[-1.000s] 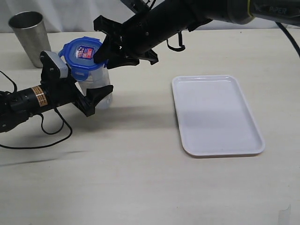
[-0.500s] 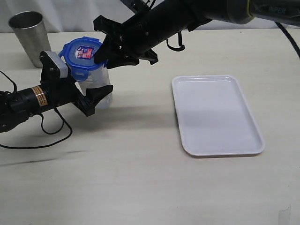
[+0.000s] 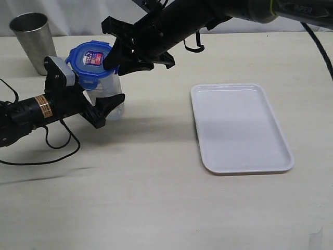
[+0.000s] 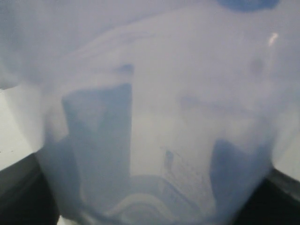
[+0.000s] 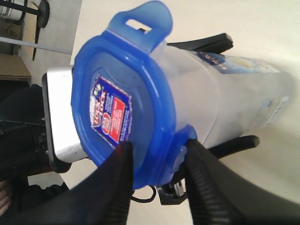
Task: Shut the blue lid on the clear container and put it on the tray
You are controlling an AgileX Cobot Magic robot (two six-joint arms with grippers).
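Well apart from tray, clamping clear container in left gripper for steadiness. Pinching blue lid by its rim with right gripper, likely latching a flap.

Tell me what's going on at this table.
Two robot arms are working on one container. The left gripper holds the clear container upright on the table, with the blue lid sitting on top. The right gripper reaches across and is closed on the lid's edge at one flap; another flap sticks out unlatched. The container is not yet on the tray, which lies off to the right. A metal cup stands behind.
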